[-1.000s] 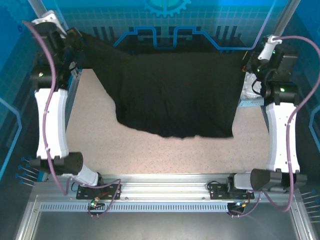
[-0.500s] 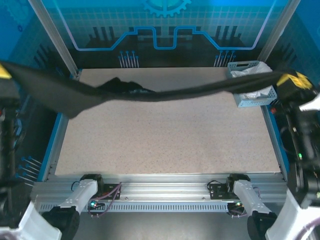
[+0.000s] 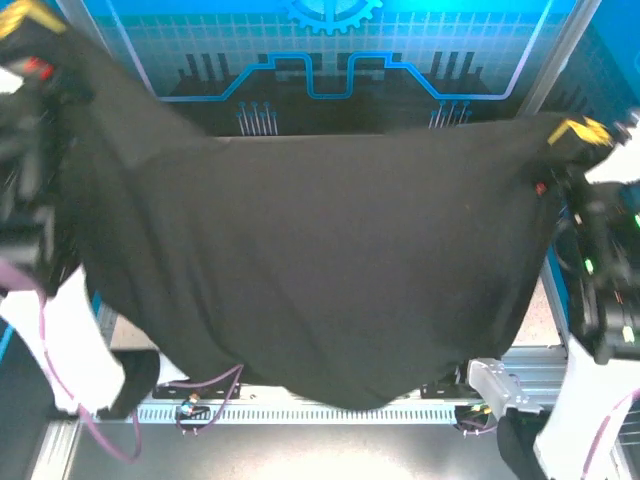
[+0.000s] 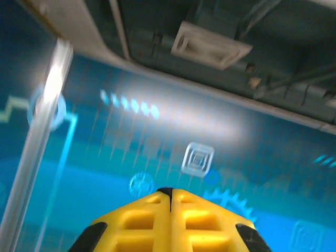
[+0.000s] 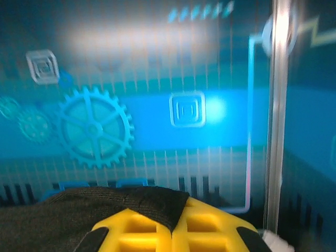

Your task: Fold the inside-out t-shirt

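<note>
The inside-out t-shirt (image 3: 320,260) hangs as one broad black sheet, stretched between both raised grippers and covering most of the table in the top view. My left gripper (image 3: 25,18) holds its upper left corner, high at the frame's edge. In the left wrist view the yellow fingers (image 4: 199,220) of that gripper (image 4: 171,193) are pressed together with a thin black sliver of cloth at the tips. My right gripper (image 3: 578,130) holds the upper right corner. The right wrist view shows this gripper (image 5: 177,212) shut on a fold of the black t-shirt (image 5: 79,210), which drapes over its left finger.
The shirt's lower hem sags down to the aluminium rail (image 3: 300,412) at the near edge. Both white forearms (image 3: 70,340) stand at the sides. Upright metal posts (image 5: 277,105) and the blue patterned back wall (image 3: 330,60) lie close behind the grippers.
Half a second ago the shirt was a thin taut band across the table. It now hangs open as a wide sheet, with both grippers higher and hiding the table and basket.
</note>
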